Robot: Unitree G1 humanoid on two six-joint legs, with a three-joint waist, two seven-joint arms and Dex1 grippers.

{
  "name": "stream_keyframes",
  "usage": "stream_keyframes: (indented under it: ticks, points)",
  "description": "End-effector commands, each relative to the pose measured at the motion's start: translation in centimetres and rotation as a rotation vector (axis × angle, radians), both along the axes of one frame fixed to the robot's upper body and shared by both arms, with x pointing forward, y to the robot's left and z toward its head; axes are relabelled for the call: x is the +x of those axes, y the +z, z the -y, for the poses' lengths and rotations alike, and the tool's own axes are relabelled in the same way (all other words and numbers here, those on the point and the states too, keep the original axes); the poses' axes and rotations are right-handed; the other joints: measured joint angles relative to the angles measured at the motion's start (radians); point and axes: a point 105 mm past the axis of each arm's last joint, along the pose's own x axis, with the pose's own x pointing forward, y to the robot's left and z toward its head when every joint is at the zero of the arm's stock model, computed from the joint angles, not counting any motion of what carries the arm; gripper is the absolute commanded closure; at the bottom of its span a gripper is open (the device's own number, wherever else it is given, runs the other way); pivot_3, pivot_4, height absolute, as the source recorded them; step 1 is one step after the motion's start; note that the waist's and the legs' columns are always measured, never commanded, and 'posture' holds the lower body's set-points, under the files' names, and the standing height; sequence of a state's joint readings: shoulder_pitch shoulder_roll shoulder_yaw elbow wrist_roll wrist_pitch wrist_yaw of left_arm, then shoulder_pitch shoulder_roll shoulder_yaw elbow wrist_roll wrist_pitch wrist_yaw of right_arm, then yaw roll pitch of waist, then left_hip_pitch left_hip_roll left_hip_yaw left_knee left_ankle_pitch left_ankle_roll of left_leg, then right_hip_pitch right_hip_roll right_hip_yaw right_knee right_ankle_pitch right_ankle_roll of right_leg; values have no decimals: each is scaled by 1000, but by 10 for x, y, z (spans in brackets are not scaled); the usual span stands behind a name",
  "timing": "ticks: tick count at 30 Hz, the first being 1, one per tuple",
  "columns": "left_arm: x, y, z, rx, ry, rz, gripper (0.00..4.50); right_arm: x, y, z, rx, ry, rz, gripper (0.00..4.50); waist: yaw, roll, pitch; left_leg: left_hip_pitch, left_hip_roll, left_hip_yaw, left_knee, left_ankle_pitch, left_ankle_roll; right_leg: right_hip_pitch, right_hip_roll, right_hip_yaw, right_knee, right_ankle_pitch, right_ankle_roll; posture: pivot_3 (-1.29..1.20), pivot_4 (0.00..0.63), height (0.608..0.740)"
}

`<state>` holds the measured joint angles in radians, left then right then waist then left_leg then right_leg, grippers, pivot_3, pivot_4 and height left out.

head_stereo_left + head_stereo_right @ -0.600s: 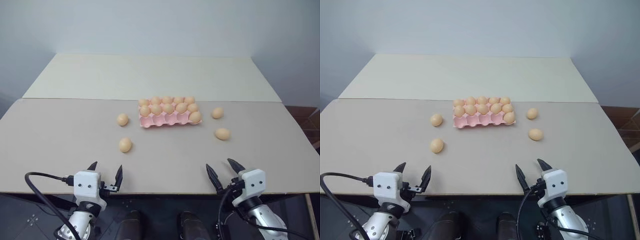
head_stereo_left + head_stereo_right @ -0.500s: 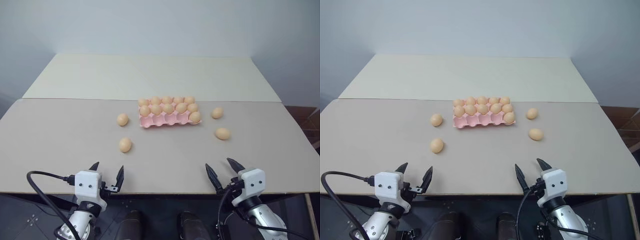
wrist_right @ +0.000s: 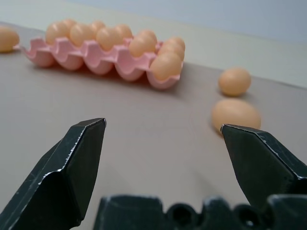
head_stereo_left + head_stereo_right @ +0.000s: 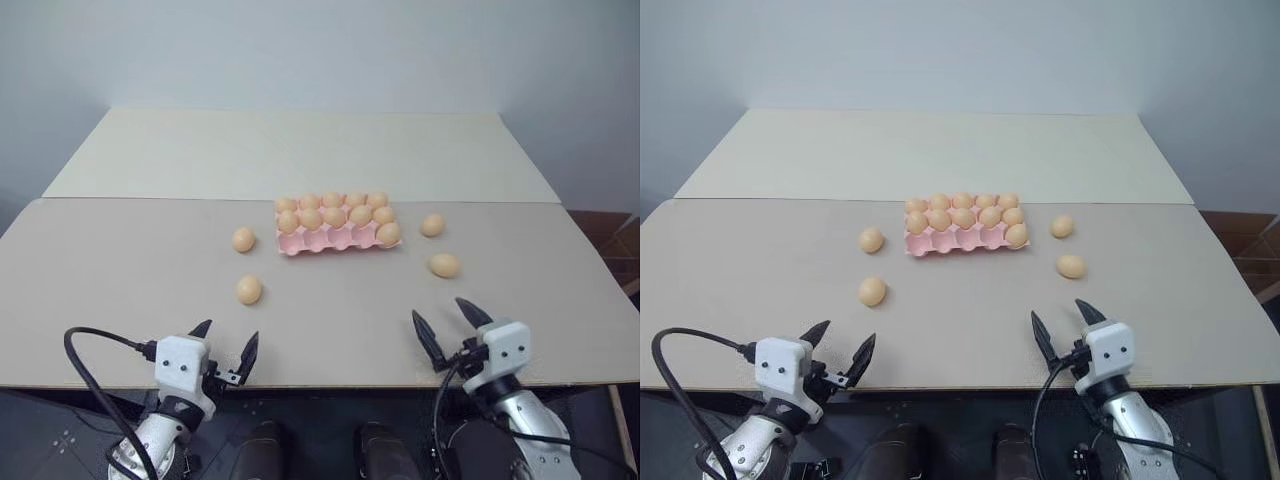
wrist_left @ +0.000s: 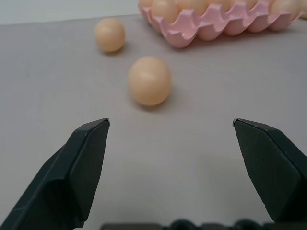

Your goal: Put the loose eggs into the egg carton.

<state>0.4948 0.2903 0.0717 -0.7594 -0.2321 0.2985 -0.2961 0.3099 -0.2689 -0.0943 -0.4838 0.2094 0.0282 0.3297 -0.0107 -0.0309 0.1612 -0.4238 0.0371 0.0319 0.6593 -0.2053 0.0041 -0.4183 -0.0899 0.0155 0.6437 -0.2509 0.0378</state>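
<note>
The pink egg carton sits mid-table, its two far rows full of eggs and one egg in the near row's right end cup. Two loose eggs lie left of it, one beside the carton and one nearer me. Two more lie to its right. My left gripper hovers open at the table's near edge, in line with the nearer left egg. My right gripper is open too, facing the right pair and the carton. Neither gripper holds anything.
The eggs and carton rest on a grey-beige table. A second, cream table butts against its far side, below a plain wall. Both grippers hang over the near edge of the table.
My left gripper has drifted slightly to the right and my right gripper has edged a little further over the table. Eggs and carton have stayed put.
</note>
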Motion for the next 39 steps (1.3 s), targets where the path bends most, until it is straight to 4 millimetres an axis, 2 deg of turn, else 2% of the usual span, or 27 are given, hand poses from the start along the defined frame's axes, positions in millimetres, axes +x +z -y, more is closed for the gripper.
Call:
stream_keyframes:
  ticks: [1,6,8,13,17,21,28,39]
  points:
    - [8,27,5,-15,-51,84,18,12,17,9,-13,-31,24,0,1,0,0,0,0,0,0,0,0,0,0,0,0,0,0,0,150,740]
    - [24,39,18,0,-196,87,18,30,24,16,-68,-12,-34,0,2,1,-1,1,-2,0,1,0,1,3,1,1,1,8,0,0,150,740]
    - [24,42,29,37,-321,61,18,34,28,24,-116,13,-79,0,2,1,-1,2,-2,0,1,0,1,4,1,0,1,8,1,0,150,740]
    - [20,40,41,138,-489,16,18,36,32,29,-287,84,-135,0,1,1,-1,2,-2,0,1,0,1,4,1,0,1,8,1,0,150,740]
    - [18,40,52,253,-624,22,18,47,37,37,-389,86,-180,0,-1,1,-1,3,-2,0,1,0,1,5,1,1,1,7,0,0,150,740]
    - [24,41,57,307,-662,53,18,61,42,42,-441,96,-221,0,0,0,0,6,-2,0,1,0,1,9,1,0,-1,6,-2,0,150,740]
    - [29,39,65,323,-704,77,18,90,35,51,-489,100,-336,0,-1,0,0,6,-2,0,1,0,1,10,1,0,-2,9,2,0,150,740]
    - [29,37,68,334,-735,71,18,111,24,52,-584,170,-411,0,-1,0,0,6,-2,0,1,0,1,10,1,0,-2,9,2,0,150,740]
